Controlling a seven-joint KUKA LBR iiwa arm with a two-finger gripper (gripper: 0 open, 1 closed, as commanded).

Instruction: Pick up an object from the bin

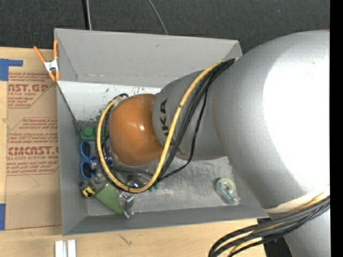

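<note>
Arm: wrist [179, 125] comes in from 3 o'clock, with its orange cover [134, 130] low over the 9 o'clock half of the bin [144, 52].
Grip state: cannot tell, because the cover and cable loop [102, 143] sit over it.
Nearest things: pale green flat piece [109, 197] at 7 o'clock of the cover, blue loops [84, 155] at 9, dark green bit [87, 133] at 10.
Likely target: something in that left-wall cluster, judging by where the wrist hangs. Can't tell which.
Outlier: small greenish ring [226, 190] at the bin's 4 o'clock, well apart.
Risk: wall close, things crowded, so a double grab looks possible.
</note>
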